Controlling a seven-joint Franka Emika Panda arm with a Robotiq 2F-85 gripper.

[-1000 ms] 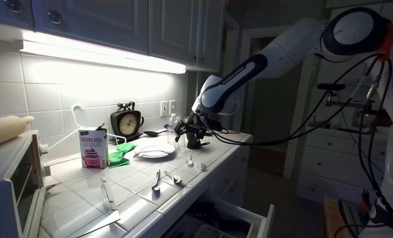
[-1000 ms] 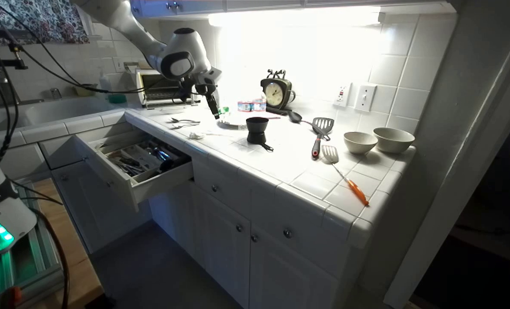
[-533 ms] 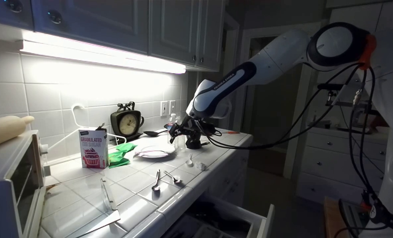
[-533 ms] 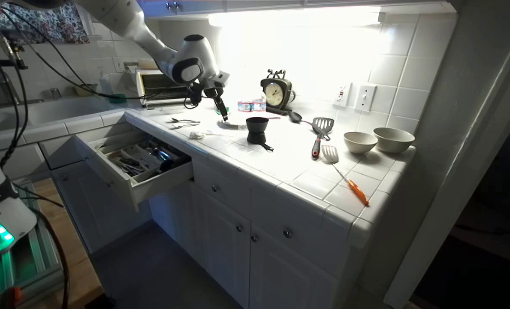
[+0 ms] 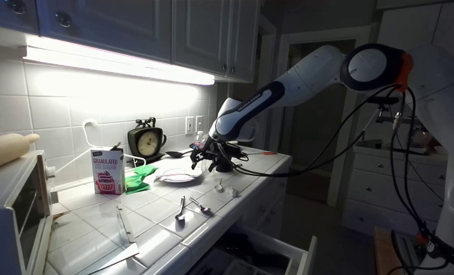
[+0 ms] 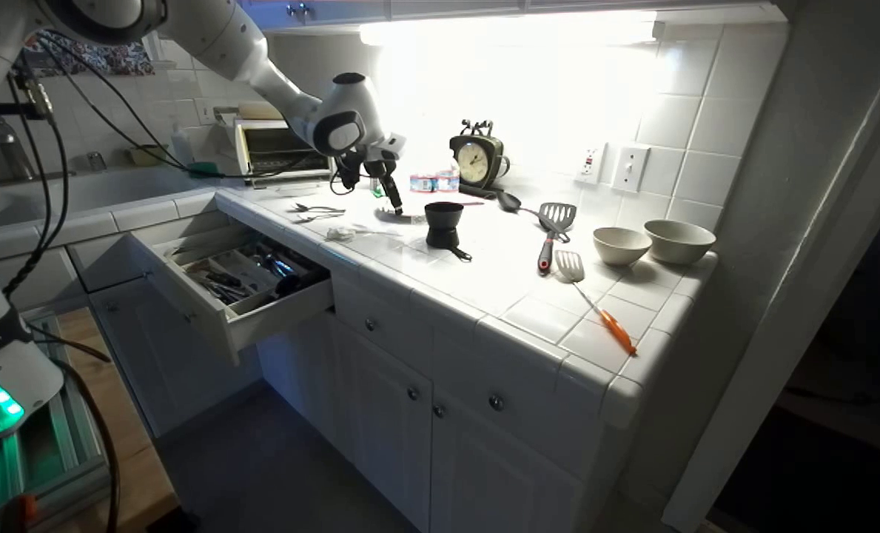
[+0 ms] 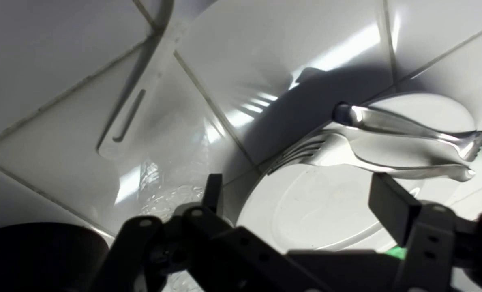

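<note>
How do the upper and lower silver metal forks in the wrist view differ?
The upper silver metal fork points its tines picture-right; the lower silver metal fork, picture-left. The upper fork's handle end looks dark; the lower fork's, bright. Both lie across the round white plate.

My matt gripper amid shine
I see the forks as smooth, polished metal, the plate as glossy and even, the counter tiles as slick with a glazed shine, the grout as dull and rough. The sugar box looks like printed paperboard, the packet like crinkled plastic, the rolling pin like smooth, pale wood.
</note>
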